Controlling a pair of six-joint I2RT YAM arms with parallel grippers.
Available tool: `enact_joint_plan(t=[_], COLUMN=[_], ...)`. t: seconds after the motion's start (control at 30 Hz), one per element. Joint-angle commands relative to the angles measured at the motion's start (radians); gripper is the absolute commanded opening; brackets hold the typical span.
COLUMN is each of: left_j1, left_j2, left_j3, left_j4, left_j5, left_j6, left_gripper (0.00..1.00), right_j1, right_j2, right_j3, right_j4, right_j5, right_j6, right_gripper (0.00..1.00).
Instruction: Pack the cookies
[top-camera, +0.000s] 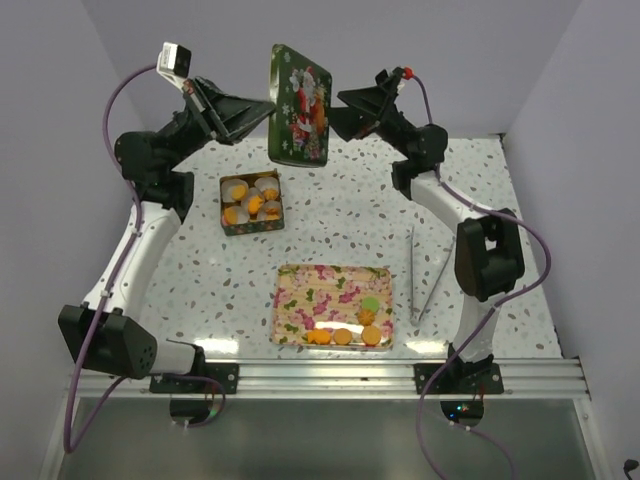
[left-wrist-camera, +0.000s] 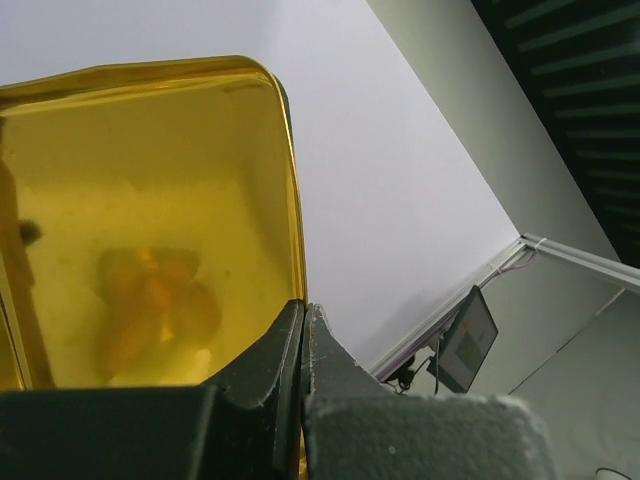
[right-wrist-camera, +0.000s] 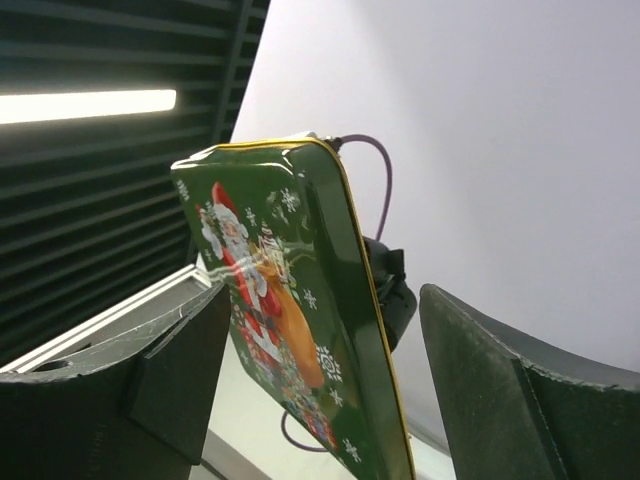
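Observation:
Several orange-brown cookies (top-camera: 345, 336) and a pale green one (top-camera: 371, 303) lie on the near part of a floral tray (top-camera: 300, 290). More cookies in white paper cups fill a small green tin (top-camera: 251, 202). My left gripper (top-camera: 268, 108) is shut on the edge of the green Santa lid (top-camera: 300, 105) and holds it upright, high above the table. The left wrist view shows the lid's gold inside (left-wrist-camera: 150, 200) pinched at my left gripper (left-wrist-camera: 303, 308). My right gripper (top-camera: 340, 105) is open, and in the right wrist view the lid (right-wrist-camera: 270, 280) stands between its fingers (right-wrist-camera: 185, 375).
A thin grey rod-like tool (top-camera: 420, 270) lies on the speckled table (top-camera: 350, 215), right of the tray beside the right arm. The tin stands at middle left and the tray at the near centre.

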Motion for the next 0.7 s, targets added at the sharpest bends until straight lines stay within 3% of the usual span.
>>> enact_joint_plan(t=[0.0,0.37,0.67], left_j1=[0.007,0.007,0.02], left_j2=[-0.03,-0.085,-0.165], left_j3=[-0.049,-0.161,-0.193], left_j4=[0.061,0.086,-0.11], left_j5=[-0.039,-0.096,-0.185], left_j6=[-0.007,0.015,0.15], left_gripper=[0.0,0.0,0.0], right_j1=[0.003,0.049,0.055], right_j2=[-0.005,-0.052,-0.141], right_j3=[0.025,0.05,-0.059], right_j4=[0.123,0.169,0.169], right_j5=[0.021,0.0,-0.006], right_j6=[0.124,0.197,0.19], right_gripper=[0.79,0.64,0.53])
